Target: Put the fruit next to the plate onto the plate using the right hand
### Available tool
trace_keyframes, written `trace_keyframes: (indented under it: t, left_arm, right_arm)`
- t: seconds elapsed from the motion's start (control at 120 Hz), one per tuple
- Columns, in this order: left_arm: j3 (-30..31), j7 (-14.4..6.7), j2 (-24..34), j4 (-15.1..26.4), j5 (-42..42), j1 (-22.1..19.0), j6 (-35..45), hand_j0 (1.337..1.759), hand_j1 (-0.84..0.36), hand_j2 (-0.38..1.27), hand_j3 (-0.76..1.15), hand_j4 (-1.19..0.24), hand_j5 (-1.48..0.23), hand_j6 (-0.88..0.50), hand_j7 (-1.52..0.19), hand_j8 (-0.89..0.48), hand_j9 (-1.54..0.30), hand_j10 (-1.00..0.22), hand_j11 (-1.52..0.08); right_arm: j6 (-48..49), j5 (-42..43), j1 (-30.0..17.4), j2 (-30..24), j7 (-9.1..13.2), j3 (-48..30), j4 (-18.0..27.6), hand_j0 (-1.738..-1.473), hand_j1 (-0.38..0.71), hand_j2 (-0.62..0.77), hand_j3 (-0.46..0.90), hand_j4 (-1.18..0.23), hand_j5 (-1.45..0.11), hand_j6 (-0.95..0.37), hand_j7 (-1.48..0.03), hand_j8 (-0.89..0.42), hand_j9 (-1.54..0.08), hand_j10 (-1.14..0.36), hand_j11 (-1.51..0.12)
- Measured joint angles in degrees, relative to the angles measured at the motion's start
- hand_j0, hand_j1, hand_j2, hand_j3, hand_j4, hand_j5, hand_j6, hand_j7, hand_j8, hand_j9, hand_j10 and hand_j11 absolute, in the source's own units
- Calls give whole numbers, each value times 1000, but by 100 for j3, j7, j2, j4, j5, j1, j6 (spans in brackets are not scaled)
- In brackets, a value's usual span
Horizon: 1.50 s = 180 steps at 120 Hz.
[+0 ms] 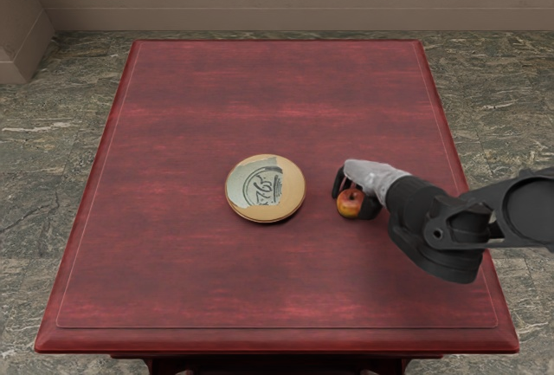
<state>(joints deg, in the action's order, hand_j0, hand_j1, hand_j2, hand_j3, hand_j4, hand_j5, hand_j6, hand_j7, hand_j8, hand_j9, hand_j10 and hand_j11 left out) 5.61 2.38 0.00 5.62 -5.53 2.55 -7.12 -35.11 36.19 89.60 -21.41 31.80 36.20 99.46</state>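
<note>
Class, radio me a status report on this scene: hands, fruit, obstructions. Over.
Right hand curled round fruit; left arm out of view. Fruit beside plate, not yet on it. Nothing between them.

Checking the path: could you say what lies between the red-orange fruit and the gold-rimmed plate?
Head view: only bare red wooden table between fruit and plate.

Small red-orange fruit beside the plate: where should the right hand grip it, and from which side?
Grip the small red-orange round fruit across its widest middle, coming from above on its right, the side away from the tan-rimmed round plate. It is round, with no handle, so a pinch across its flanks probably holds best. The right hand is closed around it that way.
</note>
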Motion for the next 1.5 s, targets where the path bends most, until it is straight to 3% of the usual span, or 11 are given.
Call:
trace_keyframes:
  t: [0.225,0.5,1.008,1.5]
  left_arm:
    - [0,0,0,0,0,0,0,1658,73,46,0,-230,-299,-230,-299,-230,-299,-230,-299]
    - [1,0,0,0,0,0,0,1658,73,46,0,-230,-299,-230,-299,-230,-299,-230,-299]
    - [2,0,0,1,-1,0,0,1658,73,46,0,-230,-299,-230,-299,-230,-299,-230,-299]
    - [1,0,0,0,0,4,0,1658,73,46,0,-230,-299,-230,-299,-230,-299,-230,-299]
  right_arm:
    - [4,14,-25,9,16,-6,0,-1644,342,-9,-2,-610,-726,-344,-768,-379,-753,-615,-750]
    - [75,-77,22,-326,15,-319,1,-1653,299,160,0,-619,-810,-427,-810,-447,-819,-621,-819]
    - [1949,-508,28,-939,-41,-1770,-55,-1658,296,210,1,-608,-842,-445,-815,-458,-839,-609,-840]
    - [2122,-768,-23,-275,-54,-2447,-409,-1658,305,200,1,-615,-852,-425,-825,-437,-851,-616,-852]
